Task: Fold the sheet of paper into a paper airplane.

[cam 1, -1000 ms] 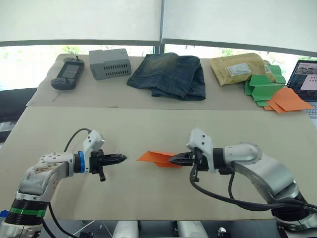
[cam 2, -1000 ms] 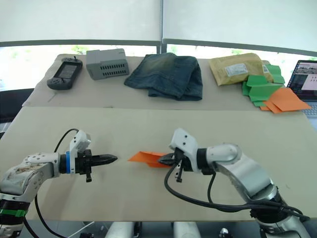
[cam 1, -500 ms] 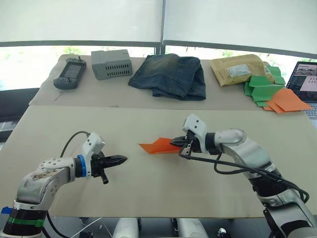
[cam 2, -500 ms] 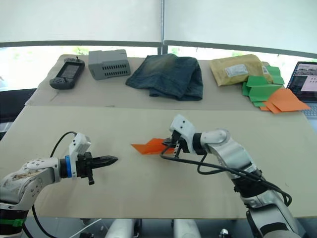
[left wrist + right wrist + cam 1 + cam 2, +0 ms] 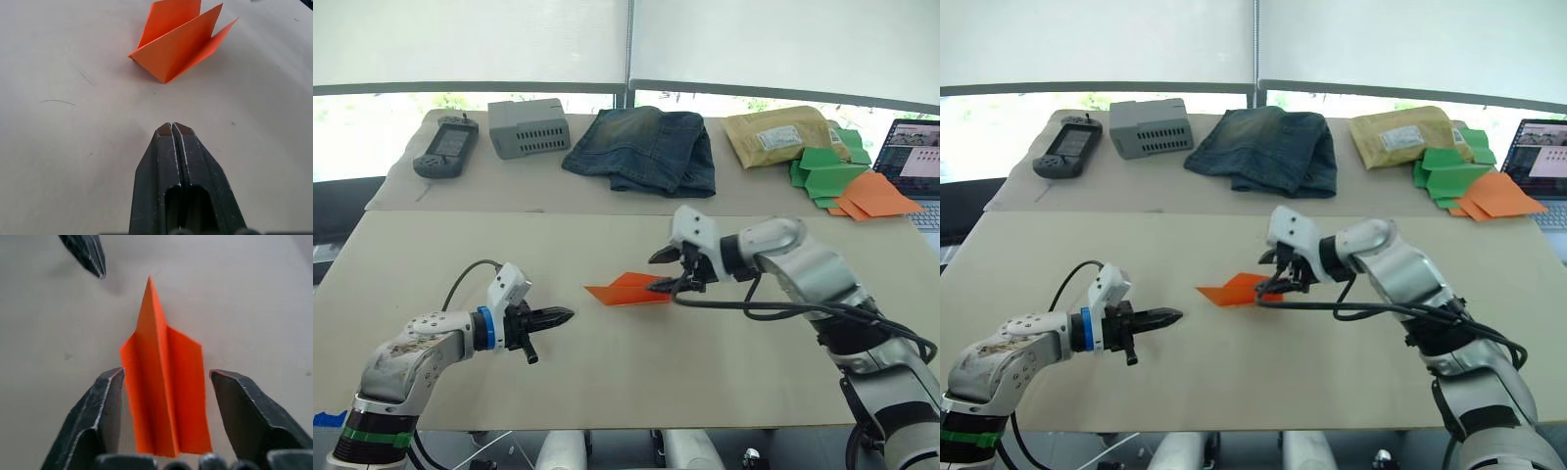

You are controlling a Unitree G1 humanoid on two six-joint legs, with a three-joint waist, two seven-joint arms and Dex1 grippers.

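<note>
1. The right pincer (image 5: 668, 271) is hanging with its two black fingers spread apart, one on each side of the tail end of the paper airplane (image 5: 164, 396); neither finger is clearly touching the paper.
2. The left pincer (image 5: 562, 315) is hovering low over the table (image 5: 607, 372) with its fingers pressed together, gripping nothing, and is sitting near the airplane's nose but apart from it.
3. The orange airplane is lying near the middle of the table, between the two pincers.
4. Its long axis is running across the table from the robot's right toward its left, and the pointed nose is aiming toward the left pincer while the wide tail is facing the right one.
5. The folding appears finished, so the step in hand looks like a last wing adjustment.
6. To do it well, the right pincer should be moving in over the airplane, keeping one finger on each side so they are not snagging or flattening the raised wings, and then closing on it.
</note>
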